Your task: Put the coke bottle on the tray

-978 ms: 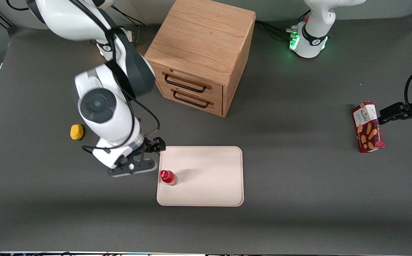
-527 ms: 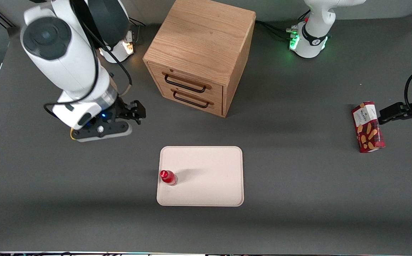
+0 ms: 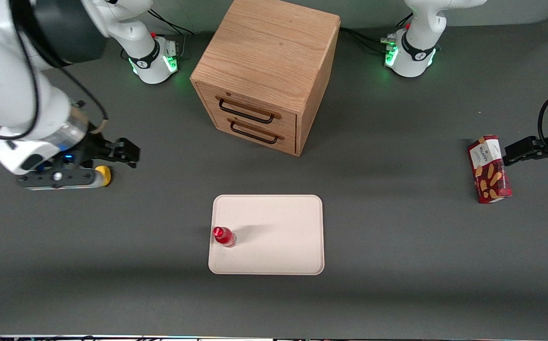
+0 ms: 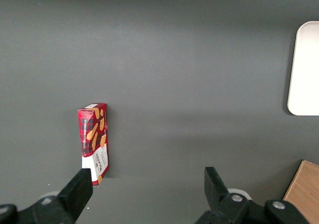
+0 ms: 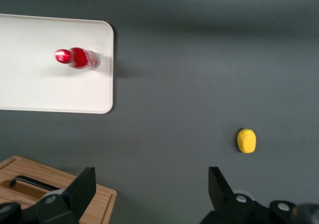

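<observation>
The small bright red coke bottle [image 3: 224, 236] with its red cap stands upright on the large flat cream-pink tray [image 3: 278, 237], close to the tray's short edge that faces the working arm's end of the desk, about midway along that edge. In the right wrist view the bottle [image 5: 76, 58] sits just inside the tray's [image 5: 45, 89] rounded-corner edge, not touching the low rim. The tray lies on the dark grey desk [image 3: 397, 265], nearer to the front camera than the wooden two-drawer cabinet [image 3: 267, 71] with black handles.

The right arm's gripper [image 3: 61, 179] hangs above the desk toward the working arm's end, well apart from the tray and the bottle. Its jaws are released and spread wide, holding nothing, as the right wrist view shows. Just beside the gripper in the front view, partly covered by it, lies a small yellow lump [image 3: 105, 175] on the desk; the right wrist view shows the lump [image 5: 246, 140] lying alone on the grey surface.

A dark-red snack box [image 3: 489, 169] lies toward the parked arm's end of the desk.
</observation>
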Motion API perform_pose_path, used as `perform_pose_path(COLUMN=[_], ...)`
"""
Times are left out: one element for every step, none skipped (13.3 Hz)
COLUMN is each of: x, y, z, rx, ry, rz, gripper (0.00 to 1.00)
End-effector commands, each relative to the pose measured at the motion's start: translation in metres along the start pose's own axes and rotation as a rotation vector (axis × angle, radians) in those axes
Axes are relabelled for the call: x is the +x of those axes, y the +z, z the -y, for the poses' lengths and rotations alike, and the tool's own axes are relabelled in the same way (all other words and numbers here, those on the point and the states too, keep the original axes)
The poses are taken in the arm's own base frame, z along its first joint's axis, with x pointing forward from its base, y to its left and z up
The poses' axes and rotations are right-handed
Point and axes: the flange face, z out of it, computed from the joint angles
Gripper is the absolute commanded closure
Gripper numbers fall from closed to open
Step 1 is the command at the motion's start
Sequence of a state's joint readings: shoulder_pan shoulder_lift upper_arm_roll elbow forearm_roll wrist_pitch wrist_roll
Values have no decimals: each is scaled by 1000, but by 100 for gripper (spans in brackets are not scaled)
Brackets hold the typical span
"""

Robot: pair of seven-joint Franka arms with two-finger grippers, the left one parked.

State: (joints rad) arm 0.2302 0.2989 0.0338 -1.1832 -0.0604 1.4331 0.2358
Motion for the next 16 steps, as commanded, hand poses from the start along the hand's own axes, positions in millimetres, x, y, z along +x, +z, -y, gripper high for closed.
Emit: perform_pose_path(x=[-26, -33, -41, -47, -52, -55, -56, -54, -53, -56, -59, -63, -63, -62, -60, -55], y=[-3, -1, 0, 5, 12, 19, 25, 33, 41, 45, 49, 50, 48, 47, 43, 36], z=[-55, -72, -85, -101, -113, -124, -133, -142, -146, -148, -151, -164, -166, -172, -180, -182], rx=[41, 41, 41, 39, 41, 42, 42, 44, 46, 54, 56, 56, 55, 52, 48, 46], ry=[-43, -65, -79, -71, -63, -43, -26, -10, -1, 3, 4, 25, -2, -49, -48, -43], rz=[-10, -24, -51, -63, -69, -69, -67, -67, -68, -71, -77, -85, -89, -96, -105, -120], gripper=[0, 0, 0, 0, 0, 0, 0, 0, 0, 0, 0, 0, 0, 0, 0, 0])
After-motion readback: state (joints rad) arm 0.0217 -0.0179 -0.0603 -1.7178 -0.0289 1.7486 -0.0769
